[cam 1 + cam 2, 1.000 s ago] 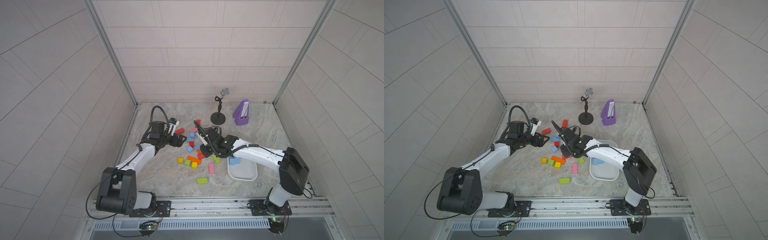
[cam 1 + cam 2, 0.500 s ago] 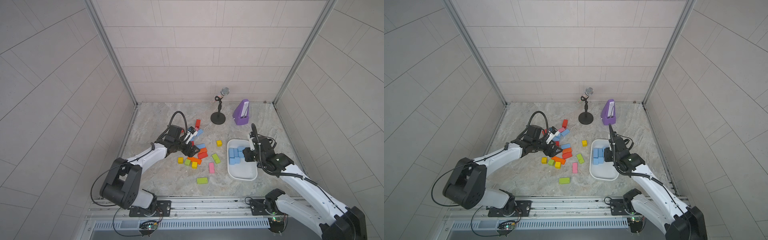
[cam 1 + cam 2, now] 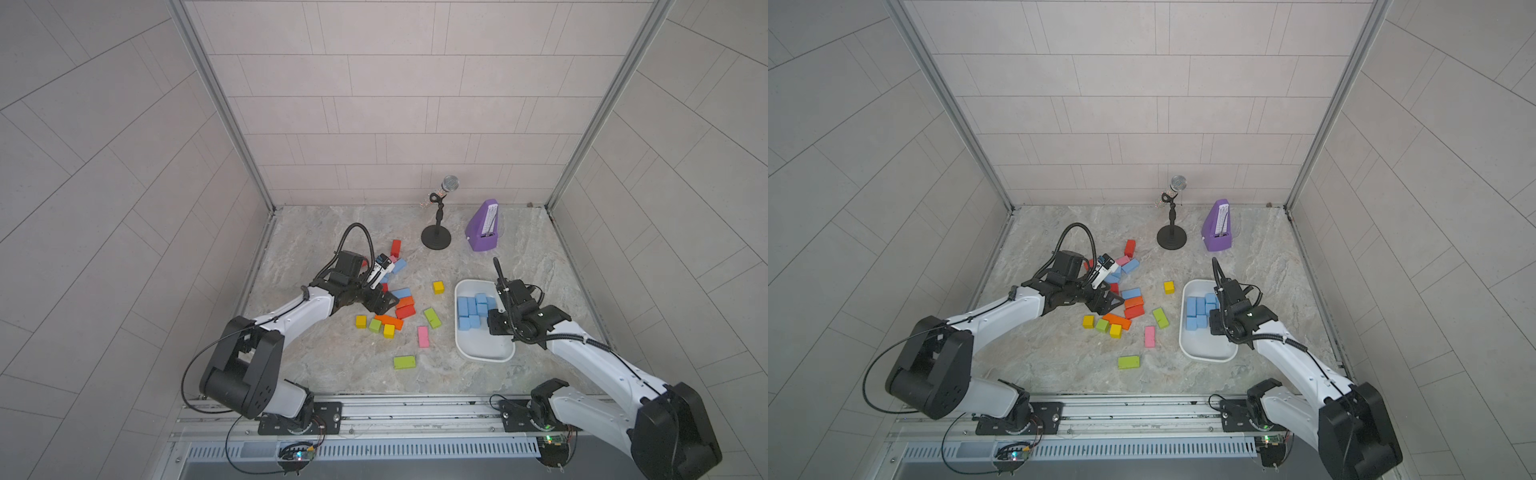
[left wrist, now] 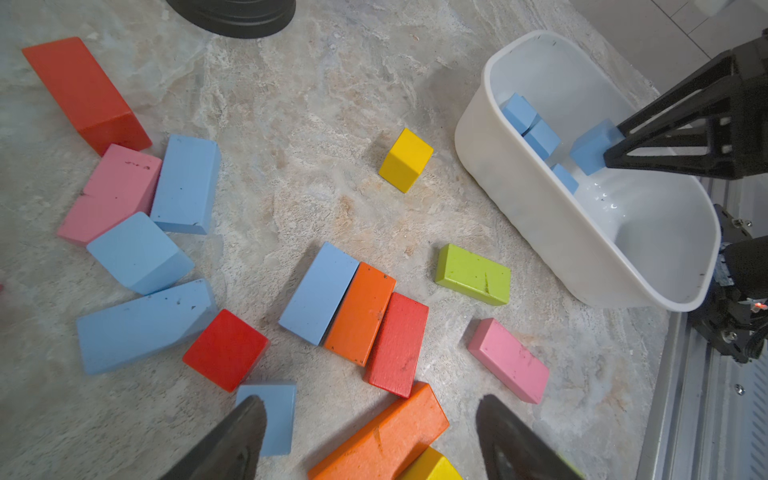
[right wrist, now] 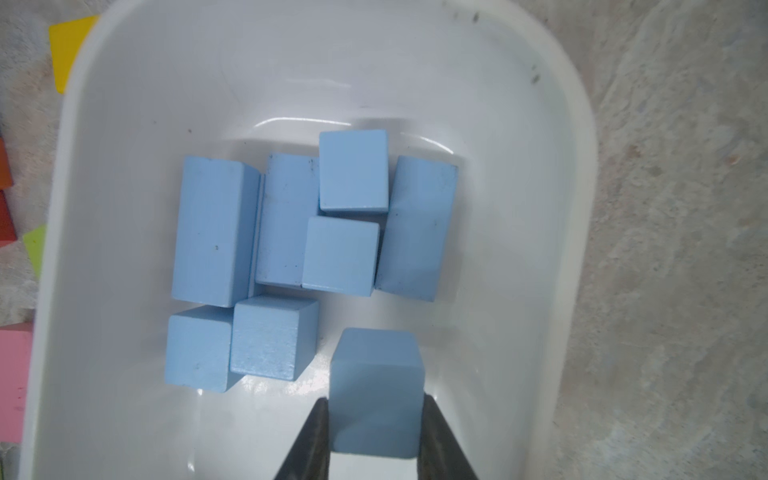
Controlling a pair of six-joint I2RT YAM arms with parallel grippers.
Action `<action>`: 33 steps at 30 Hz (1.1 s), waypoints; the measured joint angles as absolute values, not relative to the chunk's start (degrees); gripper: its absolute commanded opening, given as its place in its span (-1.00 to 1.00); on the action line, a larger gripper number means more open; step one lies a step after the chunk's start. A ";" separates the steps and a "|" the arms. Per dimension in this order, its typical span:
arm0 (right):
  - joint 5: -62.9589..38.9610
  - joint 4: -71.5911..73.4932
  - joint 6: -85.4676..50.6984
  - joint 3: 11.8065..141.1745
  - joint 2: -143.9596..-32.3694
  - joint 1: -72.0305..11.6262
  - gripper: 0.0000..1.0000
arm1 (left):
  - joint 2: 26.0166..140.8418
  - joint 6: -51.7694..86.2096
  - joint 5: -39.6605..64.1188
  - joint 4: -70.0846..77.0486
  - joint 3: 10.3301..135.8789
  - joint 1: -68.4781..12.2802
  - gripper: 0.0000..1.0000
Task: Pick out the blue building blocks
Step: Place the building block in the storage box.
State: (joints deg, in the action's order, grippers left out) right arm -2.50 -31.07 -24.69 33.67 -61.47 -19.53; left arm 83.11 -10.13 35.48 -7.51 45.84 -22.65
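Several blue building blocks (image 5: 282,232) lie inside the white tub (image 5: 62,208), seen in both top views (image 3: 469,311) (image 3: 1198,311). My right gripper (image 5: 376,415) hangs over the tub (image 3: 482,353), shut on a blue cube (image 5: 376,386). More blue blocks (image 4: 187,183) (image 4: 320,293) (image 4: 141,326) lie loose among the coloured pile on the table. My left gripper (image 4: 370,403) (image 3: 380,301) stands open low over that pile, holding nothing. An orange block (image 4: 386,436) lies between its fingers, and a blue block (image 4: 276,415) sits by one fingertip.
Red, orange, pink, green and yellow blocks (image 3: 438,287) are scattered left of the tub, with a green one (image 3: 404,362) nearer the front. A microphone stand (image 3: 436,239) and a purple metronome (image 3: 484,228) stand at the back. Tiled walls close three sides.
The right arm has swung from the pile back over the tub with a blue cube. The left gripper has moved right onto the pile. The tub holds the same blue blocks as a second ago.
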 measured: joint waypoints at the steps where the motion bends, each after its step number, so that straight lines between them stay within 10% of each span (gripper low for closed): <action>1: -2.50 -31.03 -24.71 33.91 -62.19 -19.53 -0.73 | 83.11 -10.13 35.48 -7.51 45.84 -22.65 0.69; 33: -7.09 -27.22 -24.45 37.50 -69.41 -19.49 -0.12 | 83.11 -10.15 34.13 -8.32 46.37 -22.65 0.70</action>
State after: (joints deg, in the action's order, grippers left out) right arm -7.09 -27.22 -24.45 37.50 -69.41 -19.49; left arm 83.11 -10.15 34.13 -8.32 46.37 -22.65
